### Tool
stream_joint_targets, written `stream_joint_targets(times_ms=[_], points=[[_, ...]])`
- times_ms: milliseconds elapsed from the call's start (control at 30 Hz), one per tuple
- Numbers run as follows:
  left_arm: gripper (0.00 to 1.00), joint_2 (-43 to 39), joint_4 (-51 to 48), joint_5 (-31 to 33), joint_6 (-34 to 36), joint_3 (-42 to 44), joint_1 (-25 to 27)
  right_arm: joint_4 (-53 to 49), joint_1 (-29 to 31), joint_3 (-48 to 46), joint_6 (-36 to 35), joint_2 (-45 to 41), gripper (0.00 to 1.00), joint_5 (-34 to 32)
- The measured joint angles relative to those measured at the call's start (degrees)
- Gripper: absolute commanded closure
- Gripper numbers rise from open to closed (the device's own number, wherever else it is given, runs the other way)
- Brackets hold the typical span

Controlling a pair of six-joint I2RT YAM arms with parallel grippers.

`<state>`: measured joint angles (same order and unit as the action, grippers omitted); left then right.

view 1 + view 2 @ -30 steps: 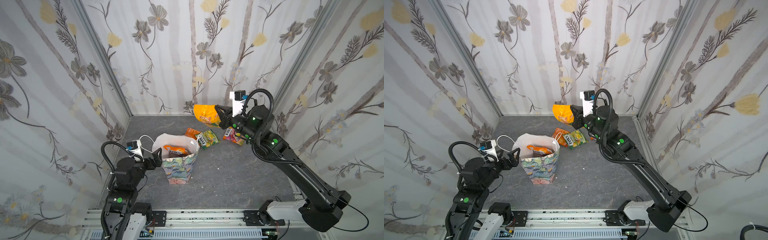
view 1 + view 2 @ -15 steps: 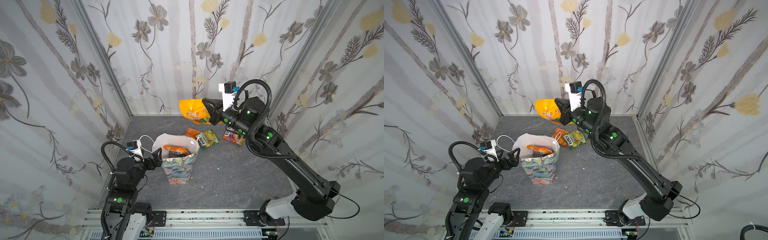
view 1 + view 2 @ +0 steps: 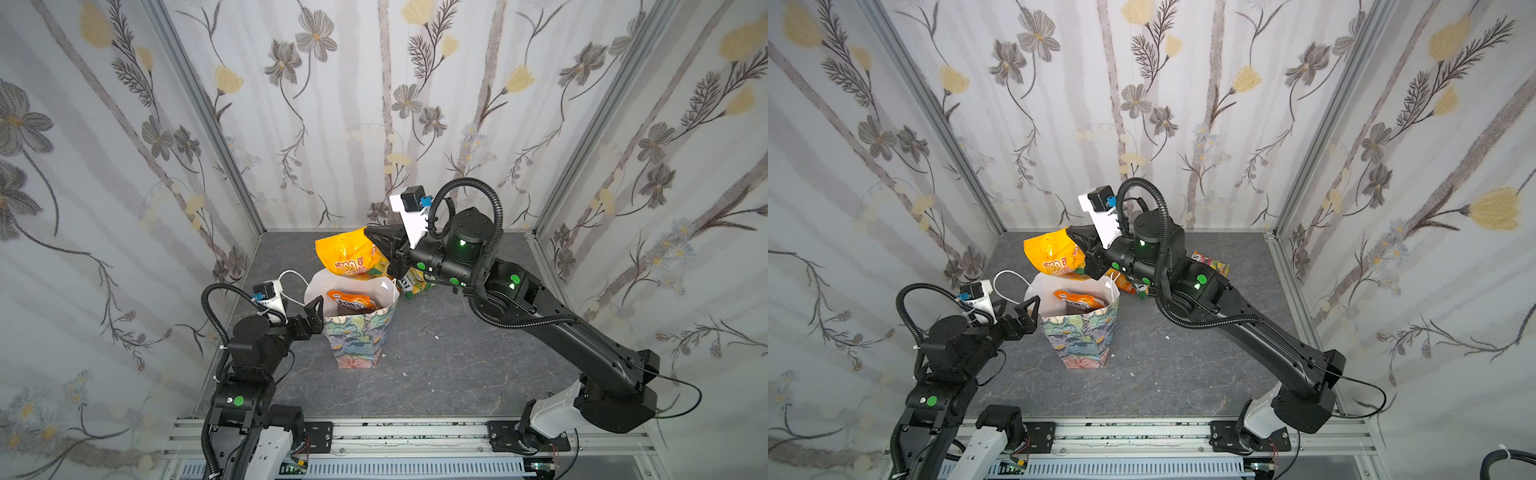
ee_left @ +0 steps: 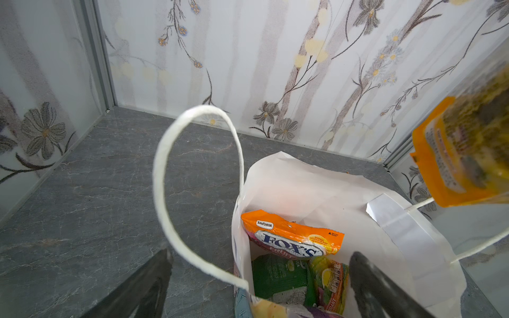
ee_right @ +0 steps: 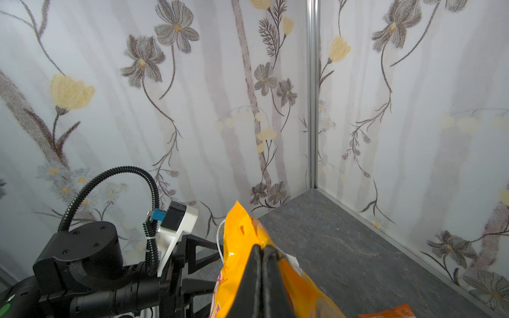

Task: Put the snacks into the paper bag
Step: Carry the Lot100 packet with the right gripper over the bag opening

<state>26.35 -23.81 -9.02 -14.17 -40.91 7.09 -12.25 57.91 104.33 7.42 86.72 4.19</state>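
Observation:
The paper bag (image 3: 359, 336) (image 3: 1084, 338) stands upright on the grey floor, its white mouth (image 4: 303, 179) open. Inside lie an orange FOX'S packet (image 4: 292, 236) (image 3: 351, 301), a green packet (image 4: 278, 275) and a yellow-green one (image 4: 327, 280). My right gripper (image 3: 370, 235) (image 3: 1072, 232) (image 5: 261, 246) is shut on the top edge of a large orange-yellow packet (image 3: 347, 257) (image 3: 1050, 255) (image 5: 239, 242), which hangs just above the bag's far rim. My left gripper (image 3: 311, 316) (image 3: 1015, 309) (image 4: 261, 275) is open, its jaws straddling the bag's near wall.
More snacks lie on the floor behind the bag, partly hidden by my right arm: a yellow-green packet (image 3: 411, 283), an orange one (image 3: 1125, 283) and another packet (image 3: 1210, 262). A white cord handle (image 4: 192, 115) loops up beside the bag. Floral walls close three sides.
My right gripper has carried the orange-yellow packet leftward from the back wall to just over the bag's mouth. The left arm and the bag have not moved.

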Motion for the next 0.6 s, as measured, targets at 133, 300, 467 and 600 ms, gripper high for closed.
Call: stream_joint_targets(times_ms=[133,300,467,600], points=[[0.00,-0.09,0.00,0.00,0.00,0.02,0.00,-0.57,0.79,0.00,-0.02,1.18,1.00,-0.07],[0.00,-0.22,0.00,0.00,0.00,0.02,0.00,-1.84,1.49,0.00,0.02,2.58,1.00,-0.52],[0.00,-0.15,0.00,0.00,0.00,0.02,0.00,-2.67,2.03,0.00,0.04,4.33,1.00,-1.36],[0.00,-0.11,0.00,0.00,0.00,0.02,0.00,-2.91,2.05,0.17,0.04,5.40,1.00,-1.62]])
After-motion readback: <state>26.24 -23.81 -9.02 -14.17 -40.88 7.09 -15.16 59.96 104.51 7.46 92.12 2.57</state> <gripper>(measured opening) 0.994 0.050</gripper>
